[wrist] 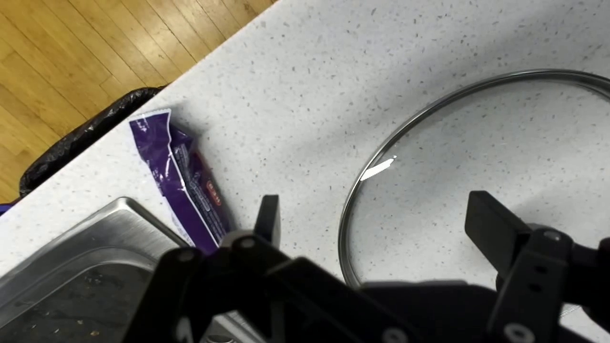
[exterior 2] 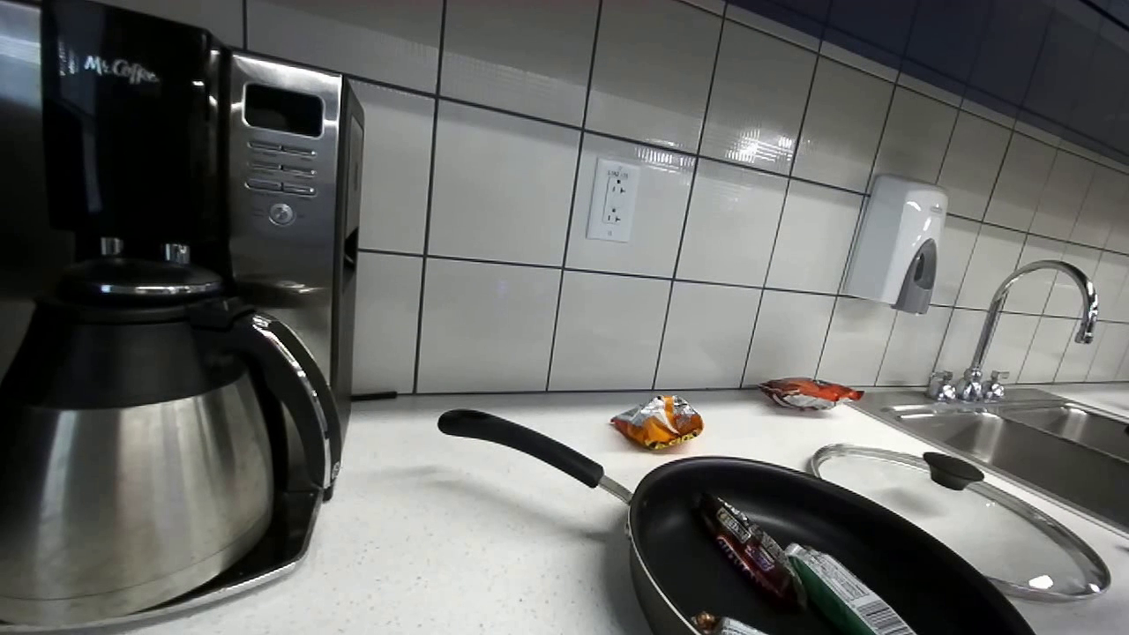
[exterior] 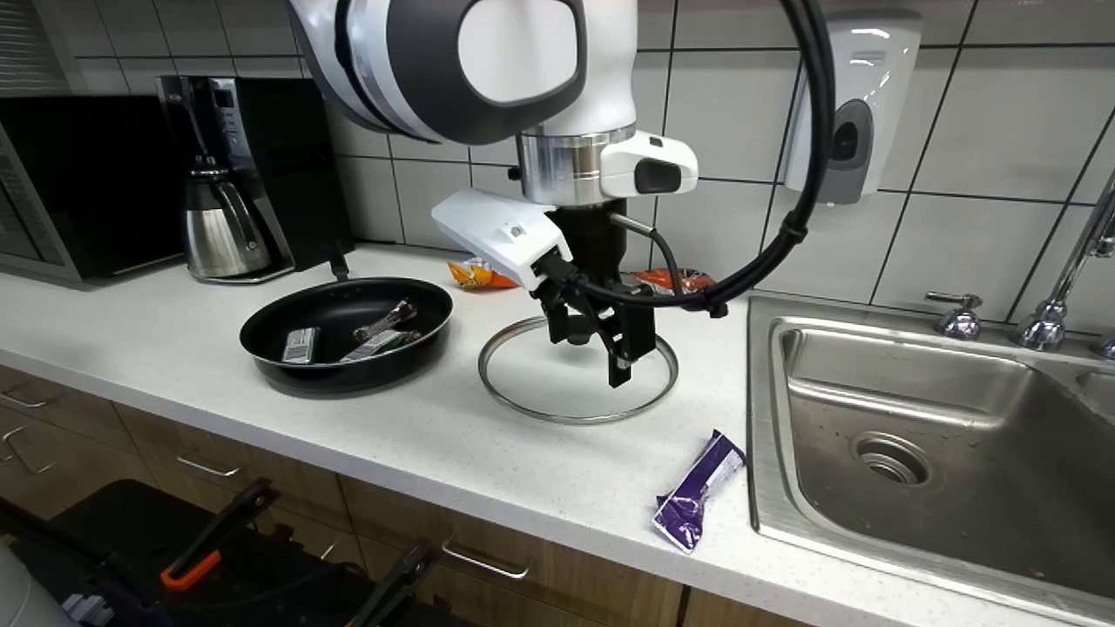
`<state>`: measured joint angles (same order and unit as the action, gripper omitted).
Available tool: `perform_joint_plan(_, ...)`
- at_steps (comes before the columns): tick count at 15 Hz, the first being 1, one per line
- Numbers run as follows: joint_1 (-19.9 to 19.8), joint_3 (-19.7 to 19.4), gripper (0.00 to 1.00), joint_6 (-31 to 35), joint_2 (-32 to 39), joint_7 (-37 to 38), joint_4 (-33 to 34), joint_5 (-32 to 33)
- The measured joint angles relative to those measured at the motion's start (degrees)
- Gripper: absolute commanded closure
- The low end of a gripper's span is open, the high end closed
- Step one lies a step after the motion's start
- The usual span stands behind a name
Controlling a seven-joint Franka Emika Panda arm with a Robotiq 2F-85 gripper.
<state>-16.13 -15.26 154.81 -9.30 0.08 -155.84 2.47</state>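
Black, angular pincer (wrist: 375, 209), spread wide and empty, hangs near a round, metal-rimmed glass lid (exterior: 557, 379).

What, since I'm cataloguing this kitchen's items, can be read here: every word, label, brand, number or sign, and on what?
"Mr. Coffee": on the coffee maker.
Too small or blurred to read: its button labels; print on the purple wrapper, the wrappers in the frying pan, the orange bag, the red bag, the wall dispenser and outlet.
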Motion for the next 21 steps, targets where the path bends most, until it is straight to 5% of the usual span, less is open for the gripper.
perform_joint_plan(13, -5.03, -6.38, 0.00, 4.18, 0.57, -6.79, -0.04, 4.79)
perform_joint_plan(21, -1.66, -12.14, 0.00, 7.83, 5.60, -28.64, 2.34, -12.43)
